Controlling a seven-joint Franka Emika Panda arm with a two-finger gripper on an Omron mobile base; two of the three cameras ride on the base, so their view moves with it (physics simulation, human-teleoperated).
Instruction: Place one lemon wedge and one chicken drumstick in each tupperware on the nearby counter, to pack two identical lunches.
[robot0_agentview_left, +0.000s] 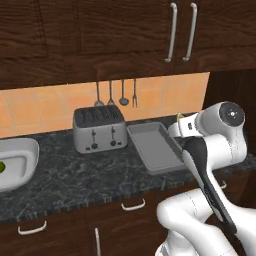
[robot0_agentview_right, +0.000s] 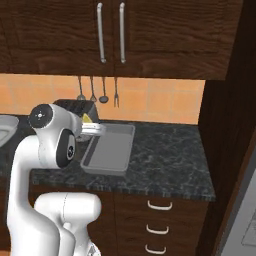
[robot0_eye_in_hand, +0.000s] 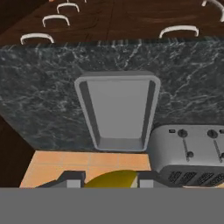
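Observation:
My gripper (robot0_eye_in_hand: 111, 181) is shut on a yellow lemon wedge (robot0_eye_in_hand: 112, 178), which peeks out above the hand as a yellow tip (robot0_agentview_left: 180, 116) (robot0_agentview_right: 87, 119). The hand hovers over the back end of the rectangular tupperware (robot0_agentview_left: 155, 146) (robot0_agentview_right: 107, 148) (robot0_eye_in_hand: 118, 109), whose tray is bare inside. The rounded bowl-like tupperware (robot0_agentview_left: 17, 159) sits at the far left of the dark speckled counter (robot0_agentview_left: 75, 175) and holds a yellow-green lemon wedge (robot0_agentview_left: 2, 167). The chicken drumsticks are out of view.
A silver toaster (robot0_agentview_left: 99, 129) (robot0_eye_in_hand: 192, 151) stands just left of the tray. Utensils (robot0_agentview_left: 116, 94) hang on the orange tiled wall under dark wood cabinets. A tall dark wood panel (robot0_agentview_right: 225, 125) bounds the counter on the right. Drawers with white handles (robot0_agentview_left: 133, 205) lie below.

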